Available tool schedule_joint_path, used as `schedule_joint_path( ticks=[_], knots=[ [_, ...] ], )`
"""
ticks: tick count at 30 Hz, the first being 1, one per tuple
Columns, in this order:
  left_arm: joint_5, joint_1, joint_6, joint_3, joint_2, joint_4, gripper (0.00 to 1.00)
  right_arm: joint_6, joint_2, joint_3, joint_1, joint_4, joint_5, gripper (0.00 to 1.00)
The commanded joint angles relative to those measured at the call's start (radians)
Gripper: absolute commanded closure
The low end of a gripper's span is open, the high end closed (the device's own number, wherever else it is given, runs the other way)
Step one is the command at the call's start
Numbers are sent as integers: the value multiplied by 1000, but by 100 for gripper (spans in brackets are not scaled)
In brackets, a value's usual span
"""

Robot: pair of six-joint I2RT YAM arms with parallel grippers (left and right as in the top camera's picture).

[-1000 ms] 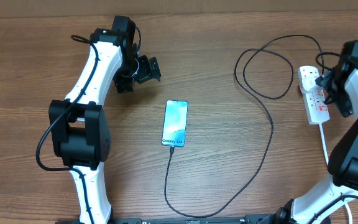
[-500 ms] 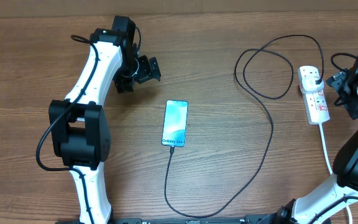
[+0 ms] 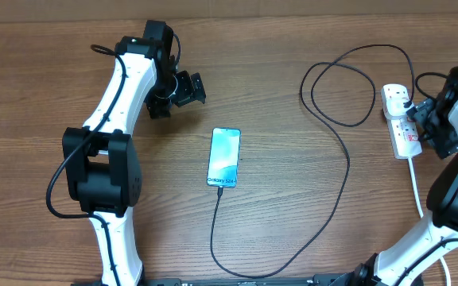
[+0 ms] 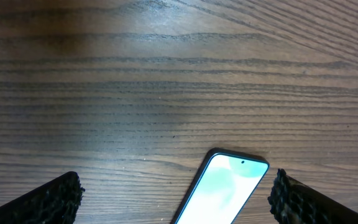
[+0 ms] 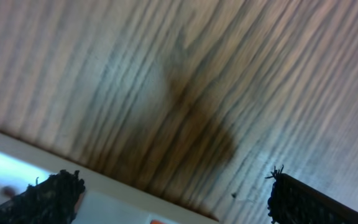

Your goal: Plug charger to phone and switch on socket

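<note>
Both sets of jaws stand wide apart and hold nothing. Our left gripper (image 3: 188, 89) hovers over the wooden table (image 3: 293, 48), to the far left of the phone (image 3: 223, 157). In its wrist view the phone's far end shows between the two dark fingers (image 4: 48, 199).

The phone lies flat in the middle of the table, with its lit screen facing up. We see the connector tip (image 3: 221, 189) of the charger (image 3: 347, 183) at the phone's near edge, apparently plugged in. From there the thin black cable runs toward the near side, sweeps right and far, and makes one loop. It ends in a white charger (image 3: 405, 95) seated in the far end of the socket (image 3: 406, 143).

The socket lies at the right of the table, and its thick white cord (image 3: 414, 179) trails toward the near side. Our right gripper (image 3: 421, 119) hangs at the socket's right side, and we cannot tell whether it touches. Its wrist view is blurred and shows only wood grain and a white edge at the lower left.
</note>
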Motion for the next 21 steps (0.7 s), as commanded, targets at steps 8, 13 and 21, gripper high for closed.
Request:
schedule_joint_path(
  ticks=[8,13,21],
  knots=[
    [-5,-4,12,10,-13,1,0,-62,33,-8,4,12,-115,0],
    [-5,-4,12,10,-13,1,0,-73,33,-8,4,28,-135,0],
    [-5,-4,12,10,-13,1,0,-90,33,-8,4,-4,-178,0]
  ],
)
